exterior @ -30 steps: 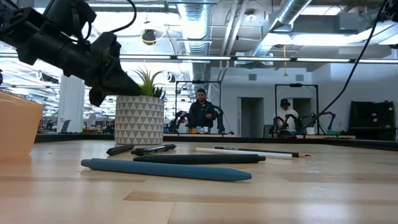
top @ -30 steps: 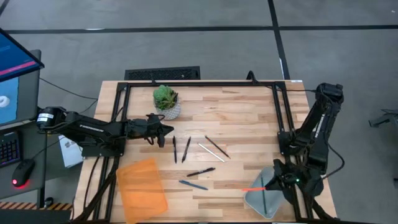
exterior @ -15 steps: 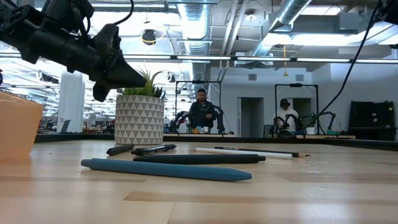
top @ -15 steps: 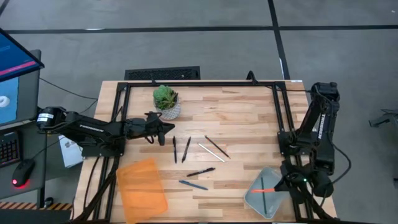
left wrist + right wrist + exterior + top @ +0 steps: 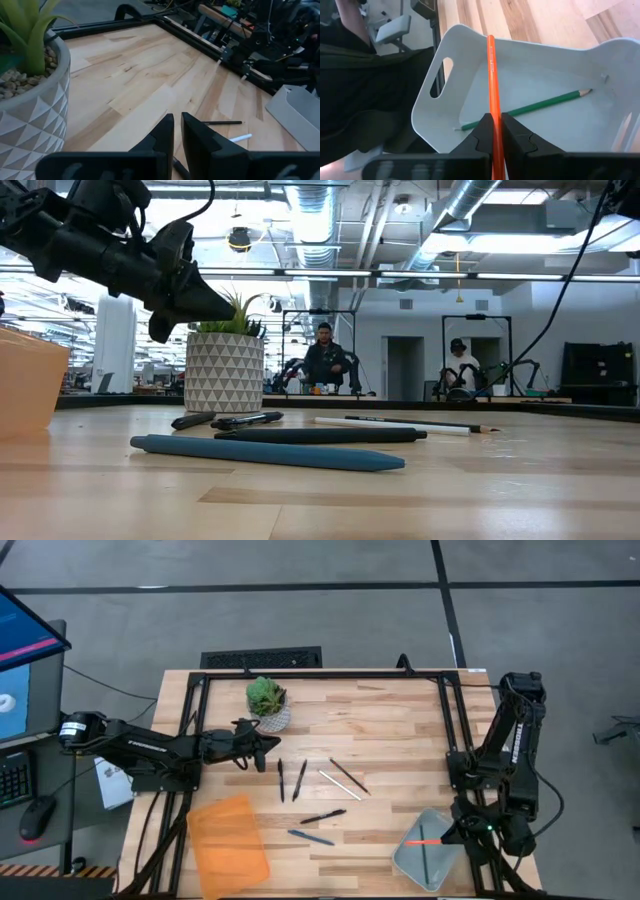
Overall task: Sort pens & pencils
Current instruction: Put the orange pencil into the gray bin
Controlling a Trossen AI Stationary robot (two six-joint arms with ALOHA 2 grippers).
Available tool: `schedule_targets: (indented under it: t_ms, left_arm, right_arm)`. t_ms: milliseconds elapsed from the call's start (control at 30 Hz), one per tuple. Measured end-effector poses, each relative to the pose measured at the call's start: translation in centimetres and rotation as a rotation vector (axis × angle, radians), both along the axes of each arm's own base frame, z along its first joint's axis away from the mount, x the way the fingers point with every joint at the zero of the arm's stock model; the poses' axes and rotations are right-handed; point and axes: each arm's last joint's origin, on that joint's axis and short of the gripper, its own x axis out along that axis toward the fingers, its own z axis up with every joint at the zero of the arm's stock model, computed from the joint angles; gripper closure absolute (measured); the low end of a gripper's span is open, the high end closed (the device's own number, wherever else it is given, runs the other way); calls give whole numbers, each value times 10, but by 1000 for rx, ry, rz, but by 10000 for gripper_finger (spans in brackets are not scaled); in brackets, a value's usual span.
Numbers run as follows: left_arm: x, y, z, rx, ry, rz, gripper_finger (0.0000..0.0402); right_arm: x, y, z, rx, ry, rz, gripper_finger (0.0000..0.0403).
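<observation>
My right gripper (image 5: 455,836) is over the grey tray (image 5: 415,870) at the table's near right corner and is shut on an orange pencil (image 5: 424,840). A green pencil (image 5: 525,107) lies flat inside that tray. My left gripper (image 5: 266,748) hovers shut and empty beside the plant pot (image 5: 268,705), above the table. Three black pens (image 5: 300,780) and a blue pen (image 5: 311,837) lie flat mid-table. A white pencil (image 5: 340,785) and a dark pencil (image 5: 351,776) lie beside them. My right gripper pinches the orange pencil near its right end (image 5: 492,122) between the two fingers. The pencil sticks out forward along the fingers toward the table's left. It is lifted and roughly level over the tray, its free end (image 5: 490,40) above the tray's rim.
An orange tray (image 5: 228,845) sits at the near left of the table, and it shows at the left edge (image 5: 25,380) in the low view. The black frame rail (image 5: 320,675) runs along the far edge. Bare wood lies between the pens and the grey tray.
My right gripper has carried the orange pencil a little toward the table's right, farther over the grey tray, then held still. My left gripper has risen slightly beside the plant pot.
</observation>
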Motion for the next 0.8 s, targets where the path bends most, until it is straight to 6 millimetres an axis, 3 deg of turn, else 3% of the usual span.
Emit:
schedule_targets:
  t_ms: [800]
  left_arm:
    - [0,0,0,1,0,1,376]
  right_arm:
    - [0,4,-7,12,53,-33,354]
